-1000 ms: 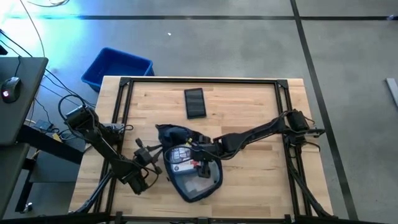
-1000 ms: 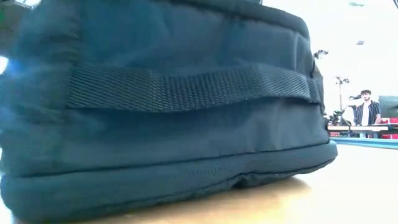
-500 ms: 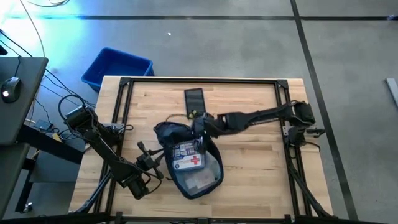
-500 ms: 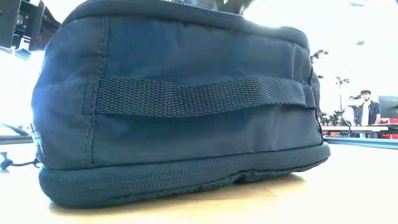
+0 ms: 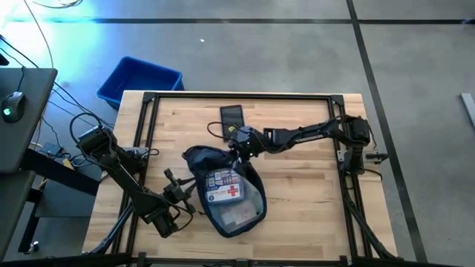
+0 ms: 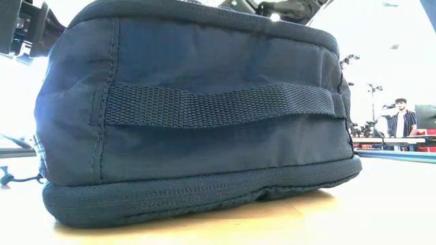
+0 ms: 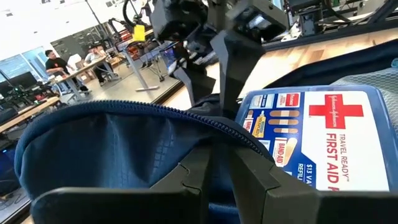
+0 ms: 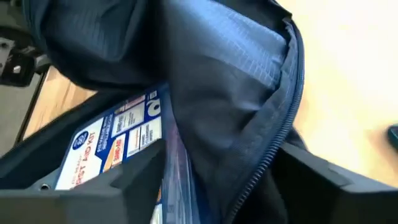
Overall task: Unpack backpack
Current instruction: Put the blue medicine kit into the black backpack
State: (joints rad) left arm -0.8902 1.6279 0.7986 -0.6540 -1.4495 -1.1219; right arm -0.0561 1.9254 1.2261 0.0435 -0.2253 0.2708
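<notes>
Now, right gripper (image 5: 239, 141): mine, reaching in from the right side of the high view to the frame's centre, over the upper edge of the backpack (image 5: 223, 194); my two dark fingers (image 8: 127, 177) stand apart, and the raised flap (image 8: 230, 81) with its zipper line runs between them; whether they press the fabric I cannot tell.
Left gripper (image 5: 184, 194): low in the left half of the high view, at the backpack's left rim; in my left wrist view my fingers (image 7: 245, 171) are drawn narrow, pinching the bag's zippered edge (image 7: 161, 115).
Backpack: dark navy, lying open on the table (image 5: 297, 200) just below the centre of the high view, mouth facing up; in the low view it fills most of the frame, its webbing handle (image 6: 218, 105) running across the middle.
First aid kit (image 5: 225, 187): blue and white with a red cross, lying inside the open bag; in the left wrist view it sits at the right of the frame, its printed label readable.
Phone-like dark slab (image 5: 231, 116): flat on the table, upper centre of the high view, just above my right gripper.
Blue bin (image 5: 141, 80): upper left of the high view, off the table's far corner.
People (image 7: 59, 62): seated at desks, upper left of the left wrist view; one more person (image 6: 402, 117) stands at the right edge of the low view.
</notes>
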